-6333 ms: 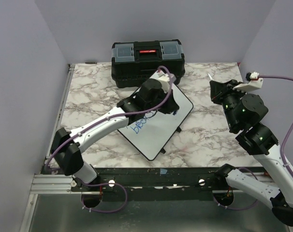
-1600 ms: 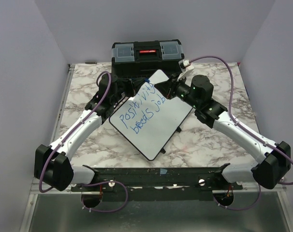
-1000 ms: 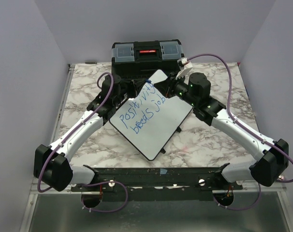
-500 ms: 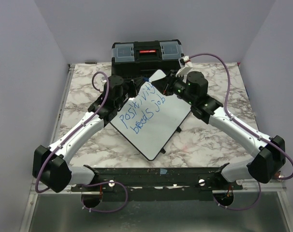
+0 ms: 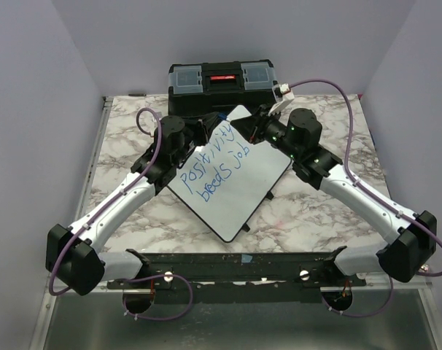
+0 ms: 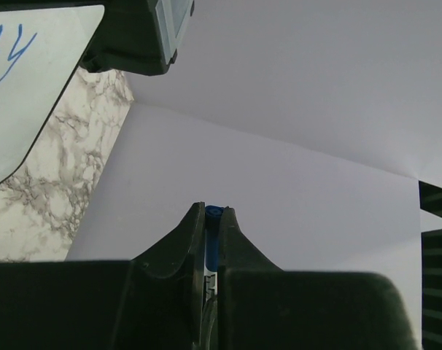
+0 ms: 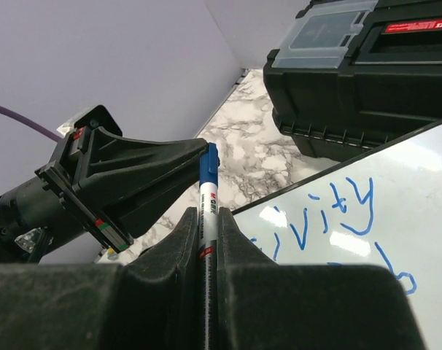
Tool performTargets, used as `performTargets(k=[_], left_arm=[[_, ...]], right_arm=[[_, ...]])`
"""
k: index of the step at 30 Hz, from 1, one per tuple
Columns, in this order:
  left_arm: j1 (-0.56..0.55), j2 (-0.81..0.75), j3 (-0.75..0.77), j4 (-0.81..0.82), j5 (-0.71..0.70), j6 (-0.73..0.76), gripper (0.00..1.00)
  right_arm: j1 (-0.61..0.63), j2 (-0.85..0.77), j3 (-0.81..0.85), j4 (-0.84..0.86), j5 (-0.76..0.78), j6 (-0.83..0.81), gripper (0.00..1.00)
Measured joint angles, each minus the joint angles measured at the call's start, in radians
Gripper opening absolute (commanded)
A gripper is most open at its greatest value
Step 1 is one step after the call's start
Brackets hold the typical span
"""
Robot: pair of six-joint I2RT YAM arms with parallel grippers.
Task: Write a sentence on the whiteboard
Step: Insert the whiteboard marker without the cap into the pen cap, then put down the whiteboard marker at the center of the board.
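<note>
Whiteboard: a glossy white board [image 5: 239,200] with rounded corners, a thin black frame and small black feet. It lies flat on the marble surface [image 5: 126,135], turned like a diamond, with its far corner just in front of the black toolbox [image 5: 222,86].
Sentence: blue handwritten letters [image 5: 214,169] in two slanted lines on the far left part of the board. They read roughly "positivity" above and "breeds job" below. The near right part of the board is blank.
Marker: a white body with a blue end [image 7: 207,195], held in the air above the far corner of the board.
Right end effector: narrow [image 7: 208,216], its two fingers pressed on the white body of the marker, which lies along them with the blue end sticking out in front.
Left end effector: narrow [image 6: 212,211], its fingertips closed on the blue end of the marker.
Top view only: the whole board with both lines of writing, and the two arms reaching in from the two sides to meet at the far corner.
Right wrist view only: small print on the marker body, the letters "vity" from close by, and the left end effector from the side with its tip at the blue end.
Left wrist view only: mostly the pale walls, with one board corner carrying a few blue strokes and a corner of the toolbox.
</note>
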Motion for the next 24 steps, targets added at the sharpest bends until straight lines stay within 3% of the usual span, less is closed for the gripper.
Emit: performTargets(k=[3, 5, 11, 16, 24], left_arm=[[-0.011, -0.005, -0.022, 0.049, 0.001, 0.002, 0.02], [-0.016, -0.008, -0.034, 0.064, 0.001, 0.004, 0.12], [-0.043, -0.013, -0.036, 0.097, 0.054, 0.048, 0.54], [-0.086, -0.026, -0.036, 0.141, 0.119, 0.088, 0.80], [-0.082, -0.026, -0.037, 0.174, 0.135, 0.145, 0.91]], right_arm=[[0.001, -0.023, -0.013, -0.002, 0.013, -0.019, 0.01], [0.004, -0.034, -0.019, -0.008, 0.023, -0.030, 0.01], [0.012, -0.060, -0.028, -0.018, 0.103, -0.056, 0.01], [0.004, -0.071, -0.043, -0.038, 0.203, -0.075, 0.01], [0.004, -0.105, -0.043, -0.097, 0.393, -0.087, 0.01]])
